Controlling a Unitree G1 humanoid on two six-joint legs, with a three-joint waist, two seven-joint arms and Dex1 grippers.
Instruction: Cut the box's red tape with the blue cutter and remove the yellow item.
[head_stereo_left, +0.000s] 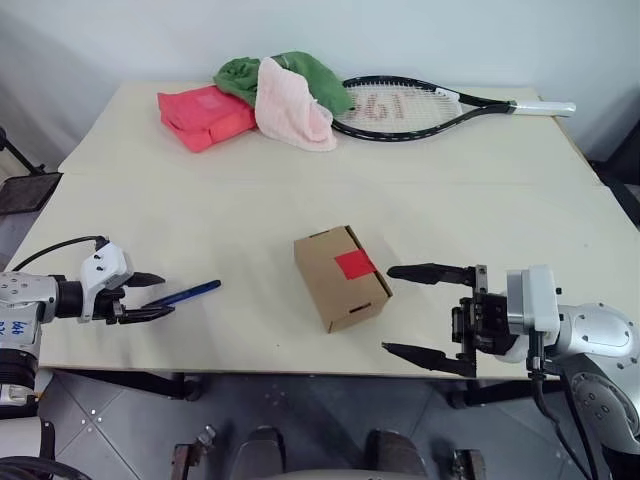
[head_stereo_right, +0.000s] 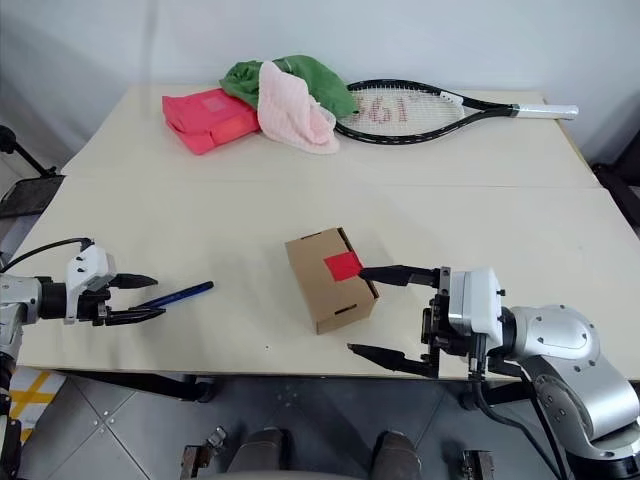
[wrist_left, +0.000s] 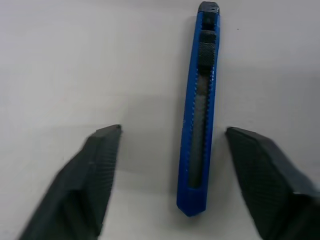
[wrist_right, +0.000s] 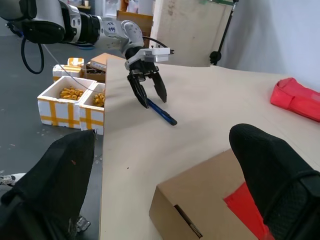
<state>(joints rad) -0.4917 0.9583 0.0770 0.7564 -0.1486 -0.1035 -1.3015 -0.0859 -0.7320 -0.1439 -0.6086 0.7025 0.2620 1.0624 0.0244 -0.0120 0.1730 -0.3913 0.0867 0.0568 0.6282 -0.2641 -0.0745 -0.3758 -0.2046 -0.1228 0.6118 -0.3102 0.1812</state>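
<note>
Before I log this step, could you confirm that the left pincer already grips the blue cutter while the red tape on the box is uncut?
Not quite: the left pincer has not gripped the blue cutter yet. The left wrist view shows its fingers apart on either side of it, with gaps. The red tape on the box looks uncut.

You have one box (head_stereo_left: 340, 277) mid-table, carrying one red tape (head_stereo_left: 354, 264) square. Left of the box lies one blue cutter (head_stereo_left: 183, 294). Beyond the box: one red packet (head_stereo_left: 205, 116), two cloths (head_stereo_left: 285, 92), one racket (head_stereo_left: 440, 106).
</note>
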